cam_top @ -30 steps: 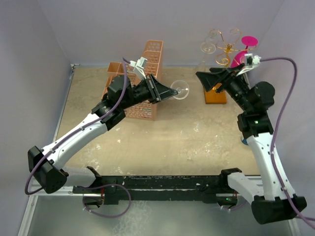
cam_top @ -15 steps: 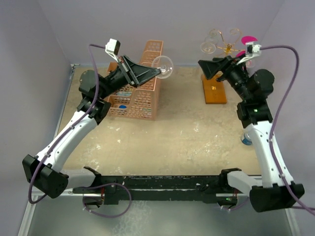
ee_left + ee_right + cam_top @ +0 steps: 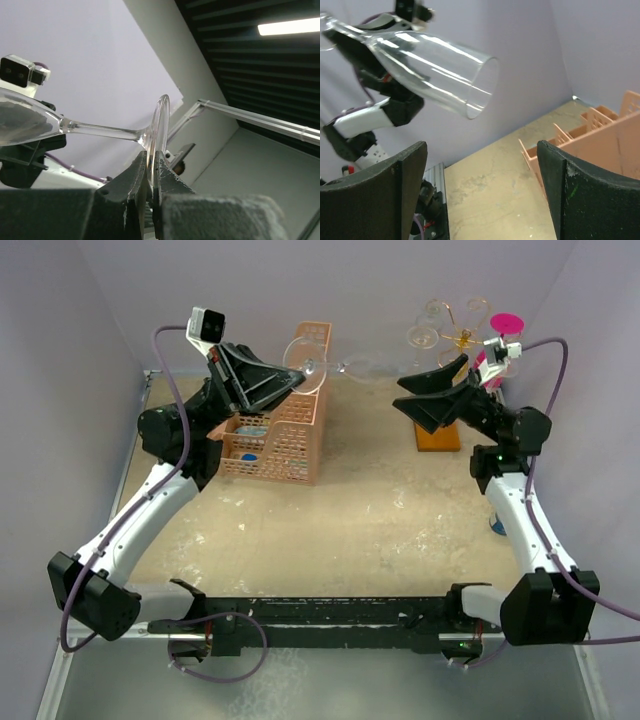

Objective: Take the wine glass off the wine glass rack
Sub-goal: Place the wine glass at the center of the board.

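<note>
With my left gripper (image 3: 151,167) clamped on the wine glass (image 3: 100,131) foot, I need to steer its bowl toward three o'clock, between my right gripper's (image 3: 418,395) spread jaws.

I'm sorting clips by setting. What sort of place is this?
Probably a robot lab test booth: plain lavender walls box in the tabletop, the left arm and right arm are bolted to a rail at its edge, and a wine glass rack and peach basket stand as props.
</note>
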Available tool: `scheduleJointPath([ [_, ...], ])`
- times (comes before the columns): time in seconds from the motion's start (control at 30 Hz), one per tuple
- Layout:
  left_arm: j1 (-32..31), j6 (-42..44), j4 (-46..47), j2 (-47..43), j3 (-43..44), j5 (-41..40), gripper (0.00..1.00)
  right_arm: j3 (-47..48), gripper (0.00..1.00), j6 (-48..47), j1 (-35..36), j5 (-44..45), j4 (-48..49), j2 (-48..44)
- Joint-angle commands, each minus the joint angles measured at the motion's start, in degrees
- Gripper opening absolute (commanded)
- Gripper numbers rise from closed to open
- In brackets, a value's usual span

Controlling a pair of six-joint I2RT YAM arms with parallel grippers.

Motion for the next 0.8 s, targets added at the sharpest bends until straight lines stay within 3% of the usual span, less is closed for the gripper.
scheduleJointPath([
  [0.0, 0.3, -8.1, 12.1, -0.1, 1.9, -1.7, 0.00, 0.2, 0.92, 11.2, 0.1, -3.5, 20.7, -1.6],
  [0.4, 0.3, -20.8, 27.9, 3.1, -1.3, -5.2, 0.00, 4.5, 0.83, 21.6, 2.4, -0.5, 33.1, 0.5],
  [0.77, 0.3, -17.8, 23.0, 1.2, -2.7, -4.2, 0.00, 8.3, 0.83, 22.5, 2.4, 1.0, 32.6, 1.2],
])
